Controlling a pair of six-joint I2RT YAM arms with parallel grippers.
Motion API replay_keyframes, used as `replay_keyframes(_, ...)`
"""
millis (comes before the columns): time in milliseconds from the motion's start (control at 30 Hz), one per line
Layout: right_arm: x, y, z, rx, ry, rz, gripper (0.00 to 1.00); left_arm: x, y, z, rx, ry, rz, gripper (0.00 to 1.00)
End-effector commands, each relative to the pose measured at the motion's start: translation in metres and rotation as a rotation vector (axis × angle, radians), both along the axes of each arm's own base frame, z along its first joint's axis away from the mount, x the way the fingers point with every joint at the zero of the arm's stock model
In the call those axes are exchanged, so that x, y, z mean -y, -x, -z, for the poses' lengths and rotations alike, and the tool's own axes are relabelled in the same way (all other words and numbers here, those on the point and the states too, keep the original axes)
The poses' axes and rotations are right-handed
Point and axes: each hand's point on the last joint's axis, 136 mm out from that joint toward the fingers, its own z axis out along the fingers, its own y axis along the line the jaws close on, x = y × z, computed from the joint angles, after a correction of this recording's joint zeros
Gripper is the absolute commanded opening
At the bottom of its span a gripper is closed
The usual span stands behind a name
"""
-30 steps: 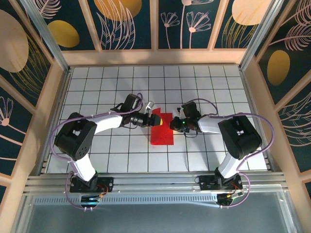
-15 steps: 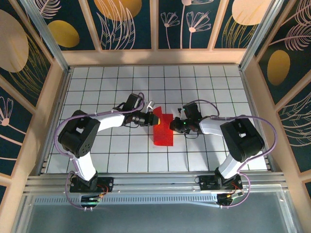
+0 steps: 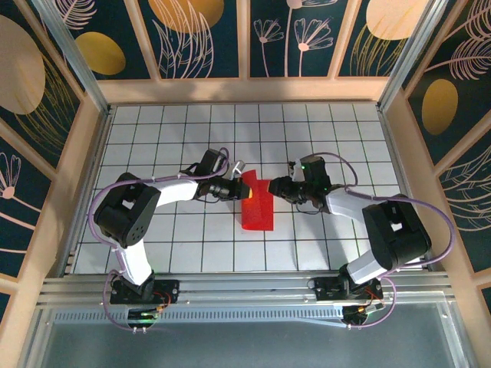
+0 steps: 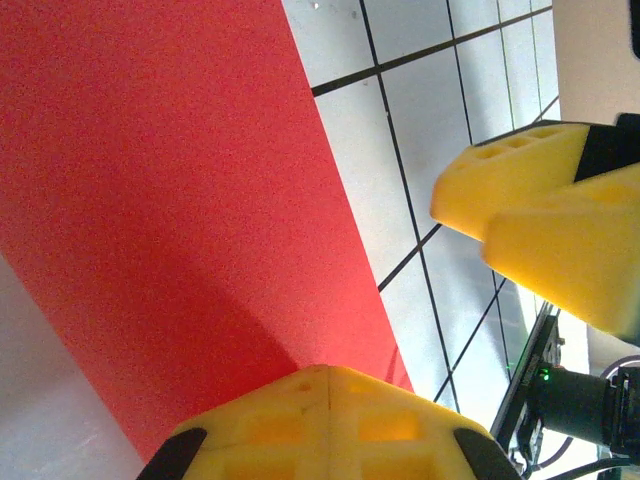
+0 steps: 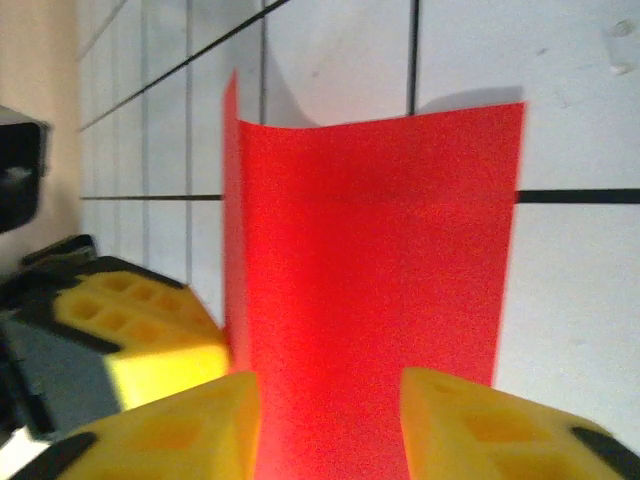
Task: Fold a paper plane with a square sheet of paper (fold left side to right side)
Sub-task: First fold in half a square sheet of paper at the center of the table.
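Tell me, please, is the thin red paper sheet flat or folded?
Partly folded: one edge of the red paper sheet stands raised.

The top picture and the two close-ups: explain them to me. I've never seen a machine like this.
These are two robot arms bolted to the near edge of a white tiled table. The wide picture comes from a fixed camera above and behind them, so the left arm is on the left and the right arm on the right. The two close-ups come from a small camera on each wrist. The yellow blocks at their bottom edges are that arm's own jaws. One sheet of red paper lies on the table. The left arm's jaws are shut on its left edge, which stands up off the tiles. The right arm's jaws stand apart at the sheet's right side, with red paper showing between them.
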Motion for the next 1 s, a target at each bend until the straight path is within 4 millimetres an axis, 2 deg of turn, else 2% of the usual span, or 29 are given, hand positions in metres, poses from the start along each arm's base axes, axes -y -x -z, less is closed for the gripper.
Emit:
replay_keyframes(0,-0.020,0.010,-0.025,0.043,-0.147,-0.089,0.53,0.003,0.001,0.002,0.001,-0.008,0.016,0.00)
replay_keyframes(167,-0.030,0.008,-0.016,0.015,-0.159,-0.102,0.55,0.004,0.002,0.001,0.004,-0.006,0.019,0.00)
replay_keyframes(333,-0.037,0.004,0.000,-0.012,-0.131,-0.114,0.52,0.004,0.002,0.001,0.003,-0.002,0.023,0.00)
replay_keyframes(600,-0.048,0.003,-0.004,0.000,-0.178,-0.143,0.41,0.005,0.004,0.002,0.003,-0.004,0.032,0.00)
replay_keyframes(833,-0.049,0.004,-0.002,0.000,-0.177,-0.138,0.21,0.005,0.003,-0.004,0.018,0.003,0.029,0.00)
replay_keyframes(967,-0.046,0.003,0.000,0.004,-0.144,-0.129,0.00,0.004,0.002,-0.013,0.036,0.006,0.025,0.02)
